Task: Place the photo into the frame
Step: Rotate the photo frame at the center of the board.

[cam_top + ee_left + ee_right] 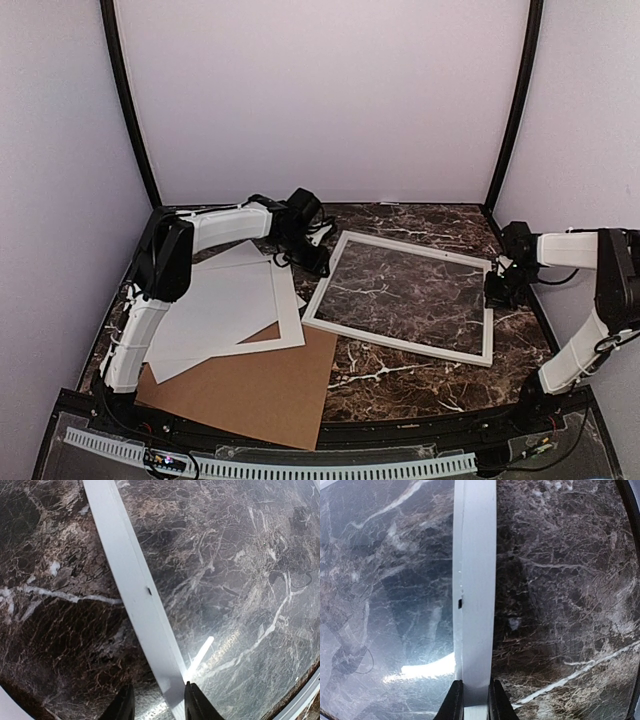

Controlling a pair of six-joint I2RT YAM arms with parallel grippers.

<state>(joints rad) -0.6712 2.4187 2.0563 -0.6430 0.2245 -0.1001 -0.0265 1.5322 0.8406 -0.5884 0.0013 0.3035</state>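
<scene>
While the frame [400,344] lies flat on the marble table [430,222], right of centre in the top view, its long axis runs left to right, and the right end sits a little lower. The right gripper [474,692] is clenched on the right rail. The left gripper [159,697] straddles a rail near the upper left corner, not closed — one finger [120,705] stands apart from it.
</scene>
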